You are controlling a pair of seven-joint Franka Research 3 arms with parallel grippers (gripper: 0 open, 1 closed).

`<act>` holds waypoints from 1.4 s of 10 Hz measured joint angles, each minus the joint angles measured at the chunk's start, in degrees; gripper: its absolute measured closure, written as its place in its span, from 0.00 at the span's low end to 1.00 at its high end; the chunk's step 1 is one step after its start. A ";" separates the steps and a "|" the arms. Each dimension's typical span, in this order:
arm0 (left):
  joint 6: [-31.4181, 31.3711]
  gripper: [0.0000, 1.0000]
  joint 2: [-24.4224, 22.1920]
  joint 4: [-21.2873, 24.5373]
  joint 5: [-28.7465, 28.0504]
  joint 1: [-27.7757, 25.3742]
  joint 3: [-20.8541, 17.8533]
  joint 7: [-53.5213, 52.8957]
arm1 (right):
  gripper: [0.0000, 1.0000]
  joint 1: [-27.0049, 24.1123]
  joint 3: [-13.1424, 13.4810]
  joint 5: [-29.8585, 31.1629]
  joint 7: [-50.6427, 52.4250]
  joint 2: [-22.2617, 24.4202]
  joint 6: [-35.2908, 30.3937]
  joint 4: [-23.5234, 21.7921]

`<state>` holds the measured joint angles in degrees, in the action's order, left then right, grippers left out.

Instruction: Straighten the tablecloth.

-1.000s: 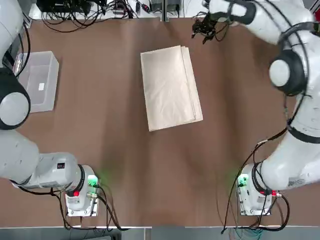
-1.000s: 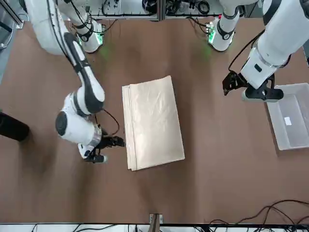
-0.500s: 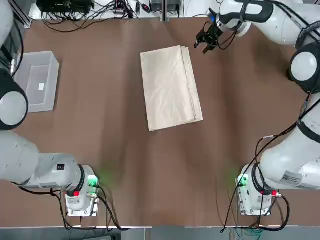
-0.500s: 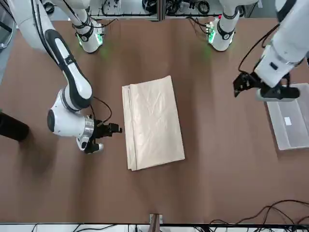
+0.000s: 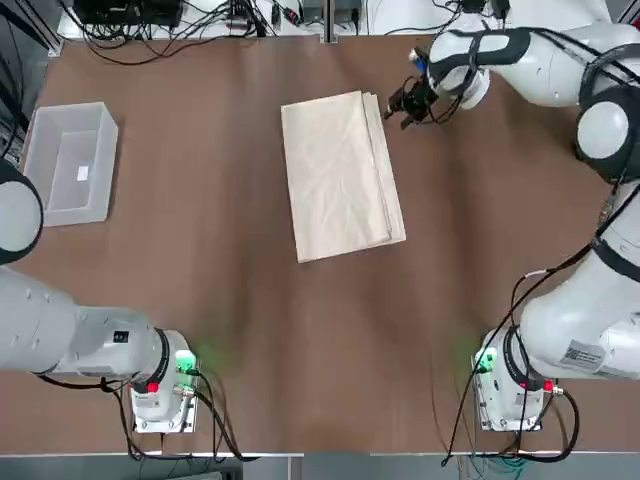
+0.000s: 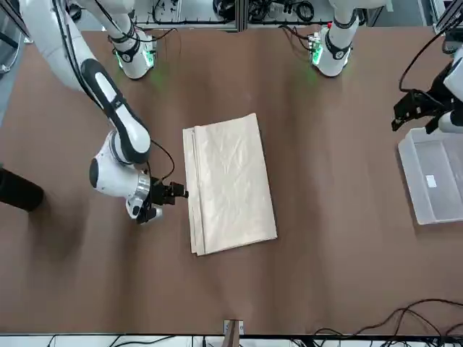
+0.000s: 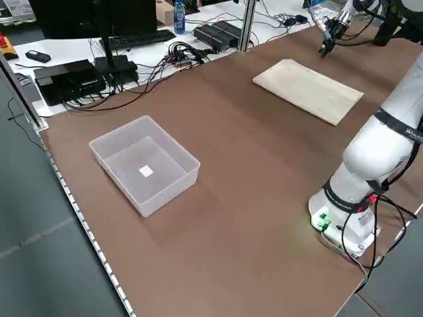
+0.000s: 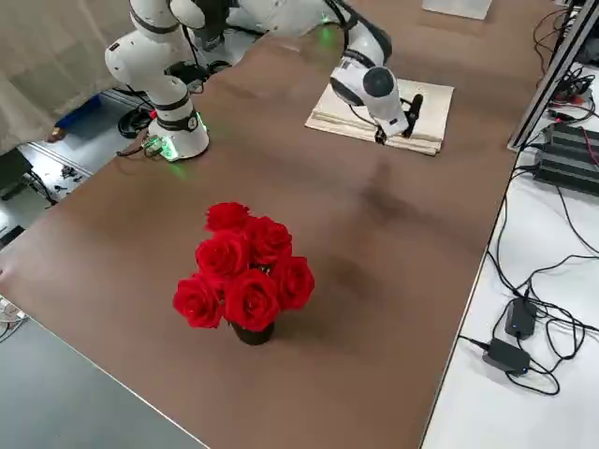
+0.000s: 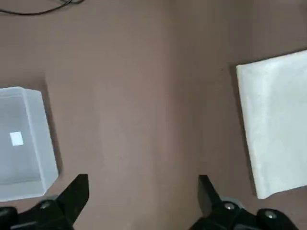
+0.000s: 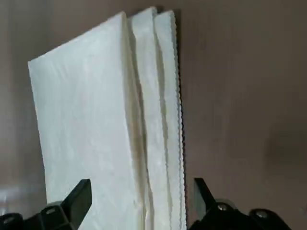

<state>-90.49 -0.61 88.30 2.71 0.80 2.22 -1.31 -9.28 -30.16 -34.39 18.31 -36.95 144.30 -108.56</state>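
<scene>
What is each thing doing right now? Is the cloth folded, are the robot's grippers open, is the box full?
tablecloth: folded in layers, lying flat.
right gripper: open, beside the tablecloth's far corner, holding nothing.
left gripper: open, raised near the plastic box.
plastic box: upright, nearly empty.

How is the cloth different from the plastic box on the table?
The tablecloth is cream and solid-looking; the plastic box is see-through. The tablecloth lies flat in folded layers near the middle, beside the right gripper; the plastic box has upright walls and sits at the table's left edge. Both are rectangular and rest on the brown table.
</scene>
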 joint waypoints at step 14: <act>-1.14 0.00 4.11 -1.71 0.00 -0.75 0.22 -0.58 | 0.06 3.81 -0.42 -2.78 3.07 -6.01 6.58 0.30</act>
<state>-91.62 3.50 86.58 2.71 0.04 2.44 -1.89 -5.47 -30.58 -37.17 21.38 -42.96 150.89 -108.25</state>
